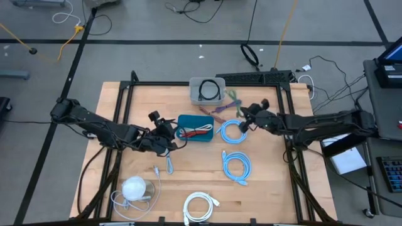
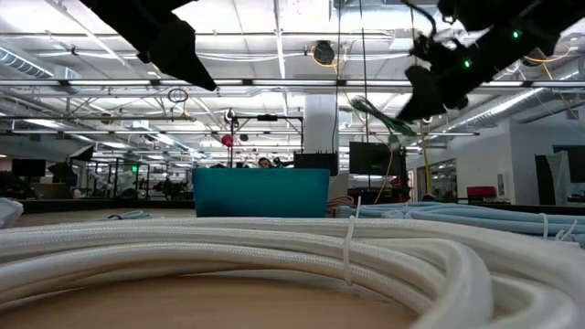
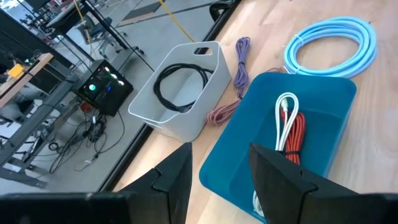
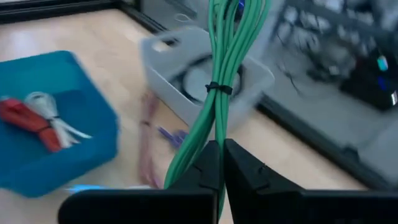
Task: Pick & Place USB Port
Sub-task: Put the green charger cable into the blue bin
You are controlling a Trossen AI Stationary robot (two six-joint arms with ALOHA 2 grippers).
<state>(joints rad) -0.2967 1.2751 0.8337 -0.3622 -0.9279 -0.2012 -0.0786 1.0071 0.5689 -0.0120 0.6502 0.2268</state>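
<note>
White cable coil [image 2: 274, 265] before blue bin [image 2: 260, 192]

Two bins are sitting on the table: one blue [image 1: 195, 128], one grey [image 1: 207, 91]. Two light-blue cable coils [image 1: 233, 132] [image 1: 237, 167] are lying there, plus one white coil [image 1: 200, 207]. Two arms are reaching in.

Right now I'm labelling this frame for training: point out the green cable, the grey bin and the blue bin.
green cable [image 4: 219, 87], right wrist view, at its black tie, held by the right gripper [image 4: 222, 163].
grey bin [image 3: 214, 84], left wrist view, on its side wall.
blue bin [image 3: 236, 152], left wrist view, on its inner wall.
</note>
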